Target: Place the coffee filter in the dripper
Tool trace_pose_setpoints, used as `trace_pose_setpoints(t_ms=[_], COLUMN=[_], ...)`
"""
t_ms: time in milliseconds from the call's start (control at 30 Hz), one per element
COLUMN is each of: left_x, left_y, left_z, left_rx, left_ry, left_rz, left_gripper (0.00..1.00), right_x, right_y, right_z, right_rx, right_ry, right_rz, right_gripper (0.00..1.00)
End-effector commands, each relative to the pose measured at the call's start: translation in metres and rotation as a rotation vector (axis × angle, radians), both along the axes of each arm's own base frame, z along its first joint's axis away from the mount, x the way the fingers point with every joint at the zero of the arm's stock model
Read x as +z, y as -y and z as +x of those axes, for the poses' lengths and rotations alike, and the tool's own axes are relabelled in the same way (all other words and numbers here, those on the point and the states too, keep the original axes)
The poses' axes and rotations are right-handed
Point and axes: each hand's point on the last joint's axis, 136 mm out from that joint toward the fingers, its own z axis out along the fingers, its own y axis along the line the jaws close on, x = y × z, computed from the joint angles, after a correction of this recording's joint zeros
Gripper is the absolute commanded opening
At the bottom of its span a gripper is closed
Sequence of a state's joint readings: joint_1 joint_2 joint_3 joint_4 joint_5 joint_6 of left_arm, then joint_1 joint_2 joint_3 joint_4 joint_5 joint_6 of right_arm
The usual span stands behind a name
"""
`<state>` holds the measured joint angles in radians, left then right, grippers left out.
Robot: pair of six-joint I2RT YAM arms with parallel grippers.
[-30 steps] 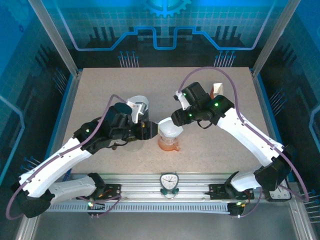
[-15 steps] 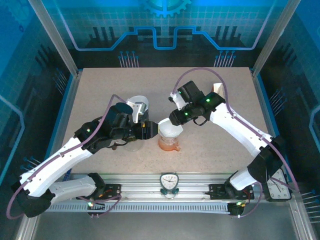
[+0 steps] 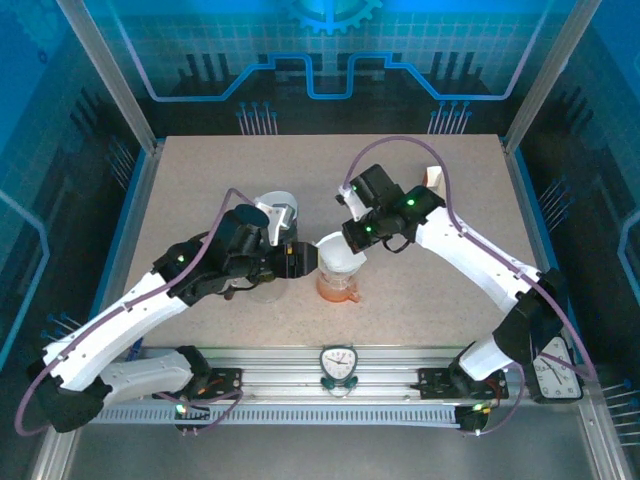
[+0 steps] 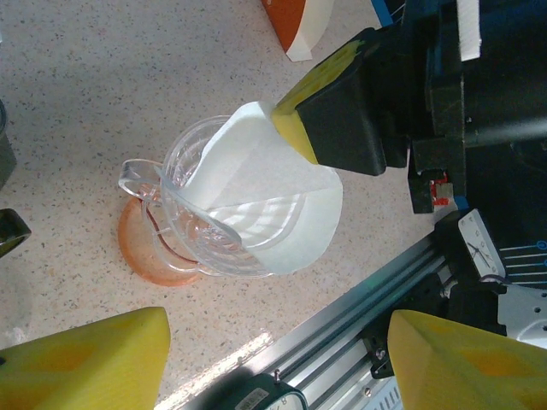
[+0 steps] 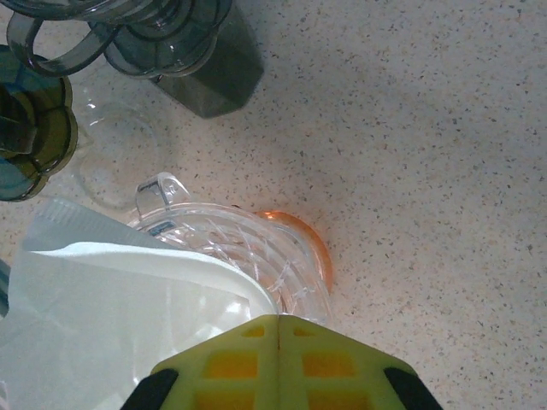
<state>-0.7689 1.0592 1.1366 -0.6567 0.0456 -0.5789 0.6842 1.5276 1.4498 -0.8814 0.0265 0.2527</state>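
Right fingers clenched on the coffee filter, left fingers spread empty; pulling away unreleased might topple the dripper mid-frame.

Bright, even light with soft shadows on the table; blue glow behind; wrist close-ups slightly blurred.

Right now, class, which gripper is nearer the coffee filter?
Right. The right gripper, fingers shut, touches the upper edge of the coffee filter, which sits in the dripper. The left gripper stands open beside the dripper, not touching the coffee filter.
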Motion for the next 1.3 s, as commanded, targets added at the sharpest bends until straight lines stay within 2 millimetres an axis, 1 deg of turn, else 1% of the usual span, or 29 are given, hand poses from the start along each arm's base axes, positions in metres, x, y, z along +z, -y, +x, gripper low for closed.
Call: trace_pose_setpoints(t_ms=[0,133,267,767,1000,1100,1167,1267], left_x=[-0.005,-0.016,-0.029,-0.065,-0.075,-0.080,-0.083,-0.085], left_y=[0.004,0.007,0.010,0.020,0.020,0.022,0.023,0.024], left_z=[0.004,0.008,0.011,0.023,0.024,0.024,0.024,0.024], left_rx=[0.015,0.023,0.032,0.048,0.050,0.041,0.037,0.034], left_ry=[-0.018,-0.048,-0.080,-0.142,-0.154,-0.165,-0.174,-0.178], left_rz=[0.003,0.026,0.045,0.141,0.175,0.186,0.193,0.197], left_gripper=[0.69,0.65,0.61,0.49,0.43,0.40,0.35,0.33], right_x=[0.002,-0.010,-0.018,-0.023,-0.019,-0.011,-0.006,-0.001], right_y=[0.005,0.009,0.011,0.007,0.007,0.006,0.007,0.009], right_z=[-0.004,-0.003,-0.001,-0.002,-0.002,-0.001,-0.001,-0.002], right_rx=[-0.070,-0.092,-0.112,-0.129,-0.139,-0.143,-0.145,-0.153], right_ry=[0.052,0.083,0.104,0.106,0.115,0.131,0.139,0.143], right_rz=[-0.056,-0.158,-0.204,-0.176,-0.159,-0.136,-0.123,-0.102], right_gripper=[0.00,0.00,0.00,0.00,0.01,0.04,0.08,0.11])
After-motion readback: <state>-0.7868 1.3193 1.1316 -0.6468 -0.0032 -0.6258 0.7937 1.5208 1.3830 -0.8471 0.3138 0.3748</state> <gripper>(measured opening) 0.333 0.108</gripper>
